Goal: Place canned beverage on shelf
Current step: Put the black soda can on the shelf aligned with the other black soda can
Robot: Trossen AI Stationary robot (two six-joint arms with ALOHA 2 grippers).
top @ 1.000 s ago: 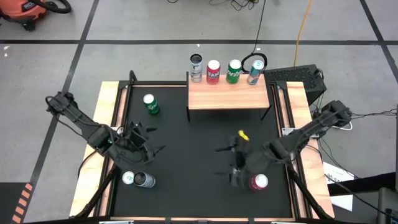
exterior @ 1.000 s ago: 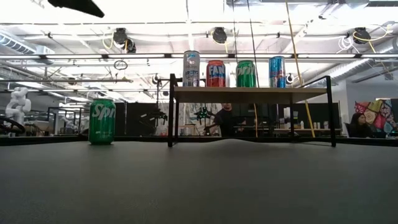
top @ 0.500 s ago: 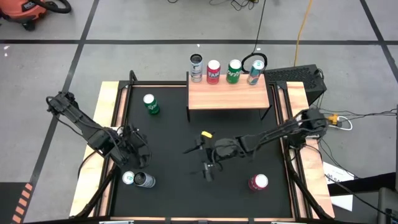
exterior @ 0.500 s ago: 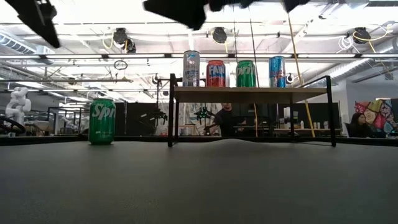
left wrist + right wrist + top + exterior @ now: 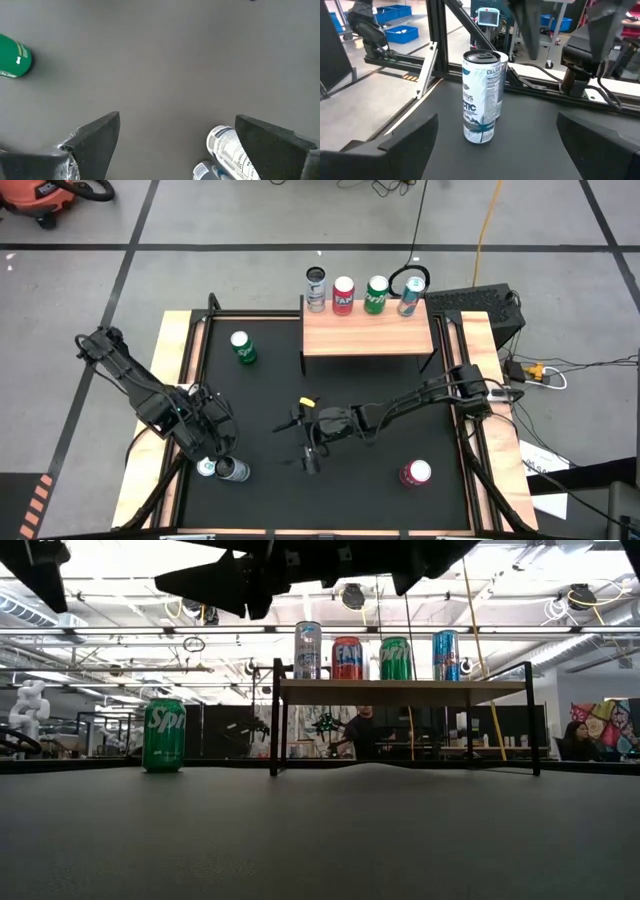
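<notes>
The shelf (image 5: 366, 332) stands at the far side with several cans along its far edge (image 5: 371, 658). A green Sprite can (image 5: 242, 348) stands upright on the table left of it and also shows in the low view (image 5: 164, 735). A white Celsius can (image 5: 481, 96) stands upright at the near left (image 5: 233, 470), with a second can (image 5: 205, 468) beside it. A red can (image 5: 415, 472) stands at the near right. My left gripper (image 5: 212, 446) is open and empty just above the two near-left cans (image 5: 229, 148). My right gripper (image 5: 298, 442) is open and empty at mid-table, facing the Celsius can.
The table has raised light-wood side rails (image 5: 178, 360). Black table top (image 5: 370, 395) lies between the shelf legs and my right arm. Beyond the table are a red shop vacuum (image 5: 45, 195) and floor cables.
My right gripper has swept from beside the red can toward the table's left, to mid-table, leaving that can standing. My left gripper has moved toward the near edge, closer to the two near-left cans. No can has moved.
</notes>
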